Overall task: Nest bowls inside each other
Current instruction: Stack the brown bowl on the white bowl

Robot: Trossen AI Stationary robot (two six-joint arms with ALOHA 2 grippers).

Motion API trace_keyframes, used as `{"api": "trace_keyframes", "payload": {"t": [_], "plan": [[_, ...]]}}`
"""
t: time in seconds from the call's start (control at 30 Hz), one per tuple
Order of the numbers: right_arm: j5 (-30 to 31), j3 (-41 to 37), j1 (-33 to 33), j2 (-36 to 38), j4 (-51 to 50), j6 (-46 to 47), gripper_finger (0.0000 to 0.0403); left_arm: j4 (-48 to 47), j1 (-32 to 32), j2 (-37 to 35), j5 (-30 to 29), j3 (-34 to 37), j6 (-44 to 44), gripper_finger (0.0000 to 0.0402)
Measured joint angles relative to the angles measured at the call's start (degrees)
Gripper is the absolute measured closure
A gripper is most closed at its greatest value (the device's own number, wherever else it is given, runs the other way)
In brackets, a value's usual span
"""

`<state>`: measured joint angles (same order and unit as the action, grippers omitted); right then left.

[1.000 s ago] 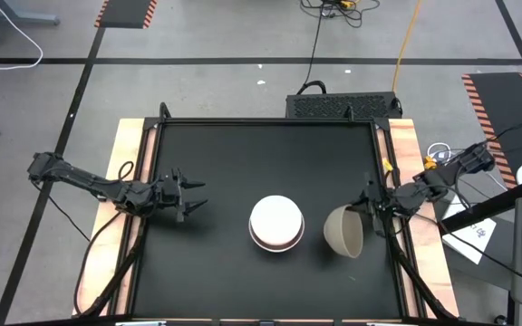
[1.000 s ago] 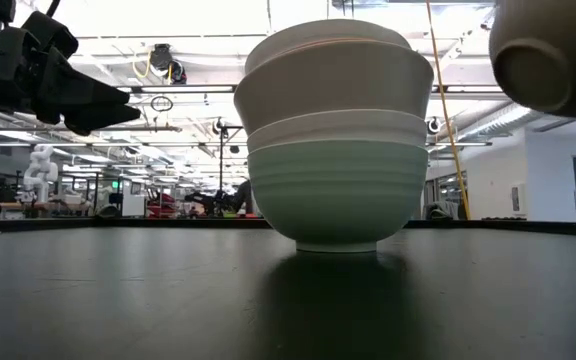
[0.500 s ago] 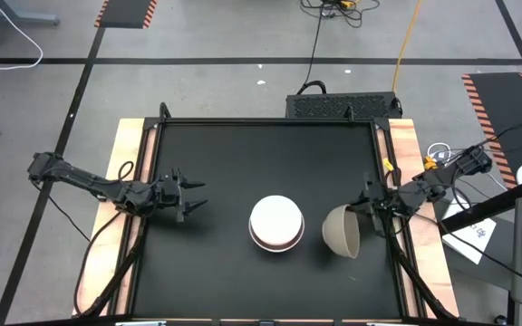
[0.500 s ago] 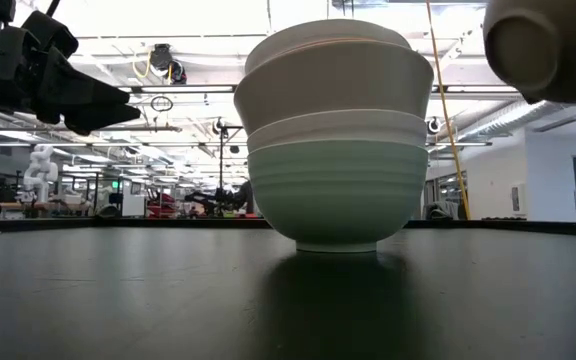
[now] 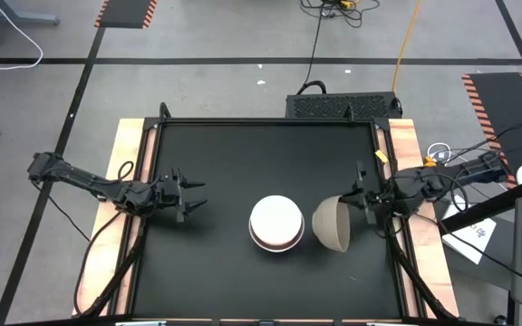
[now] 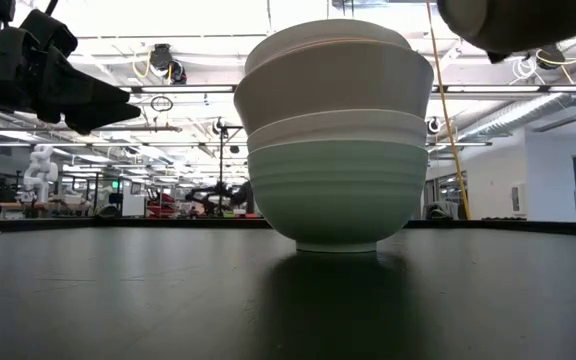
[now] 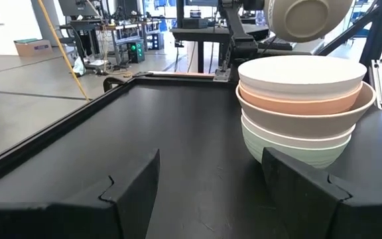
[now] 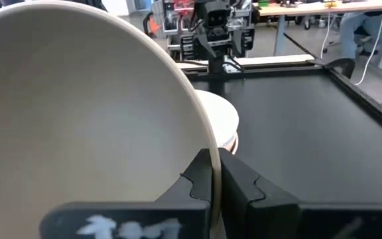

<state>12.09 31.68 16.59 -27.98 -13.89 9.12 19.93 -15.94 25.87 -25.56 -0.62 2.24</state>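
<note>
Just right of the nested stack of bowls (image 5: pixel 276 224) at mid-desk (image 5: pixel 225 154), the right claw (image 5: pixel 362 201) is clenched on the rim of the olive-tan bowl (image 5: pixel 332 225), held in the air. That bowl is tipped on its side: its axis lies roughly level, base toward the stack, mouth toward the right arm. To finish well, I judge it should be rolled mouth-up, centred above the white top bowl (image 7: pixel 302 72), lowered straight, and let go only once seated. Left of the stack, the left claw (image 5: pixel 191 196) waits released, holding nothing.
</note>
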Motion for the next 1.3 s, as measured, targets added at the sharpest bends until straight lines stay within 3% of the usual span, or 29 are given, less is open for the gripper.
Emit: {"api": "trace_keyframes", "payload": {"t": [0.33, 0.7, 0.97, 1.3], "plan": [[-12.6, 12.0, -13.6, -15.6, -0.3, -4.6, 0.0402, -0.2, 0.0, 0.0, 0.0, 0.0, 0.0, 0.0133], [-34.6, 27.9, -30.1, -31.5, -4.2, -4.3, 0.0402, -1.0, 0.0, 0.0, 0.0, 0.0, -0.5, 0.0133], [-34.9, 39.2, -31.5, -44.2, -12.0, -5.4, 0.0400, -2.3, 0.0, 0.0, 0.0, 0.0, -1.1, 0.0133], [-34.8, 52.2, -28.1, -56.2, -24.1, -6.9, 0.0402, -3.6, 0.0, 0.0, 0.1, 0.0, -1.0, 0.0133]]}}
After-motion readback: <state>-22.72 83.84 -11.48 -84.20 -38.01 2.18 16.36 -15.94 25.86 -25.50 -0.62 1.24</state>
